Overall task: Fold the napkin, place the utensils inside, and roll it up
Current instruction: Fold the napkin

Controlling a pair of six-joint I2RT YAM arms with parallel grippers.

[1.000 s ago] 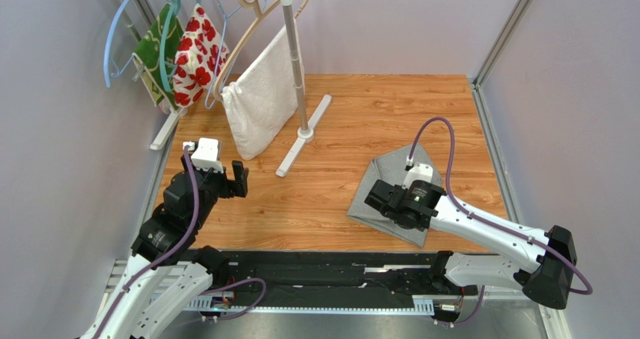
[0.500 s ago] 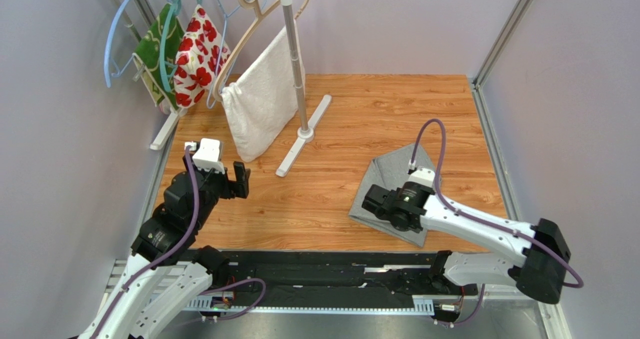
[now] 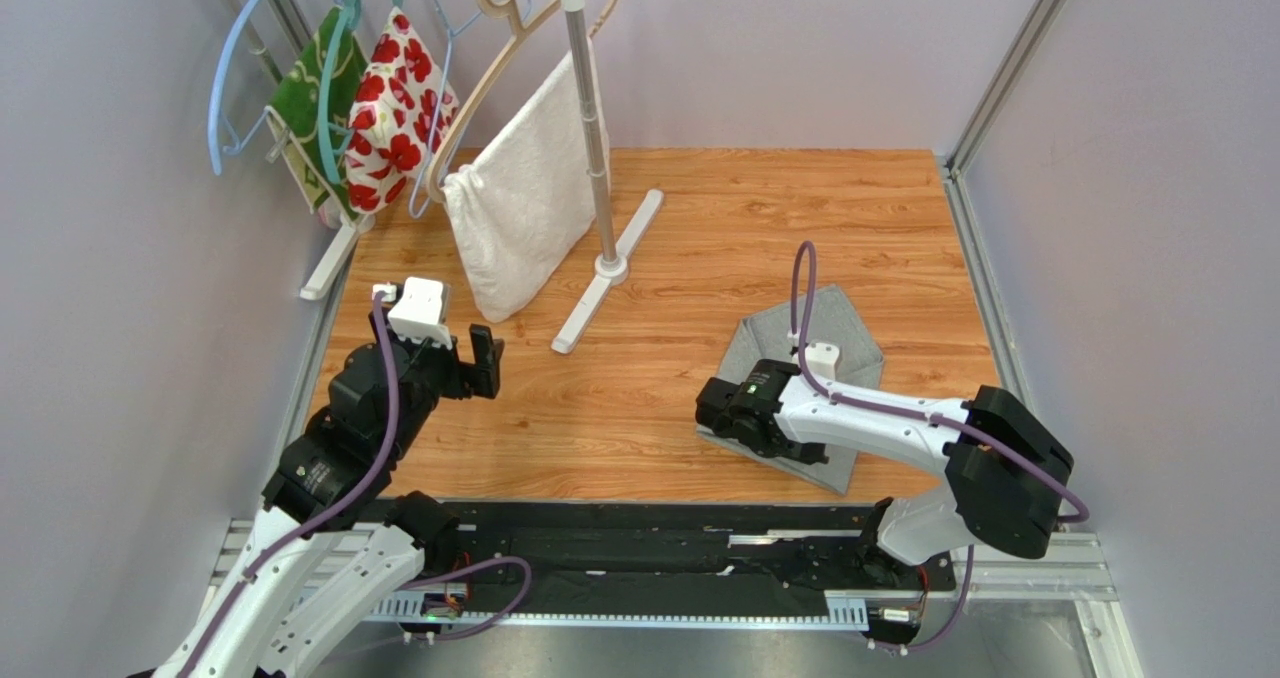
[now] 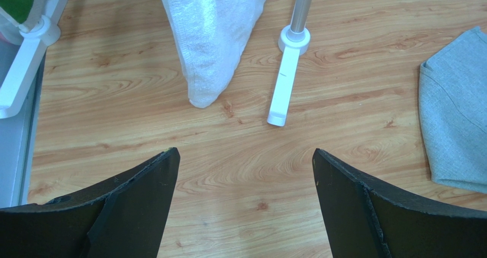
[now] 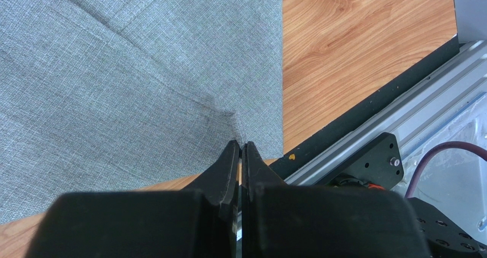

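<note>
The grey napkin (image 3: 836, 342) lies folded and rumpled on the right half of the wooden table; it also shows at the right edge of the left wrist view (image 4: 457, 109). My right gripper (image 3: 711, 408) sits at its near right corner. In the right wrist view the napkin (image 5: 114, 69) puckers where the tips of that gripper (image 5: 240, 145) meet, shut on its edge. My left gripper (image 3: 481, 360) hovers at the left side, far from the cloth, and stands wide open (image 4: 244, 161) over bare wood. The utensils are out of view.
A drying rack (image 3: 594, 138) stands at the back left with a white towel (image 3: 519, 206), a red-flowered fabric (image 3: 394, 108) and hangers. Its white foot (image 4: 284, 89) reaches toward the middle. A black rail (image 3: 631, 536) borders the near edge, close to the napkin's corner.
The right arm has swung its elbow leftward and the gripper has come down toward the napkin, leaving the cloth much as it was. The left arm has stayed still.
</note>
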